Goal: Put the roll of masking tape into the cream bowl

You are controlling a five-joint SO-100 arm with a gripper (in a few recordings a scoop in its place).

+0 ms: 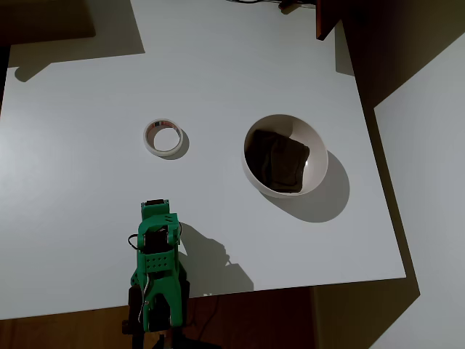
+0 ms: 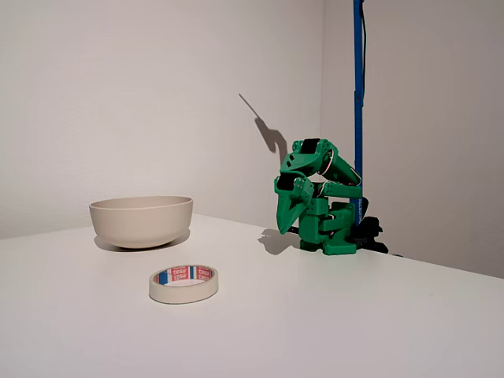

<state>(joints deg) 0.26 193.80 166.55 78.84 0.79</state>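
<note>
The roll of masking tape (image 1: 163, 137) lies flat on the white table, a small cream ring with red and blue marks on its inner core (image 2: 183, 283). The cream bowl (image 1: 317, 161) stands upright to the right of it in the overhead view, with a dark squarish patch at its bottom; in the fixed view the bowl (image 2: 142, 221) sits behind and left of the tape. My green arm (image 1: 157, 256) is folded up at the table's near edge, well short of the tape. Its gripper (image 2: 287, 226) points down, shut, holding nothing.
The white table (image 1: 80, 182) ends just right of the bowl and just behind the arm's base. A blue pole (image 2: 358, 102) rises behind the arm. Walls stand close behind the table in the fixed view.
</note>
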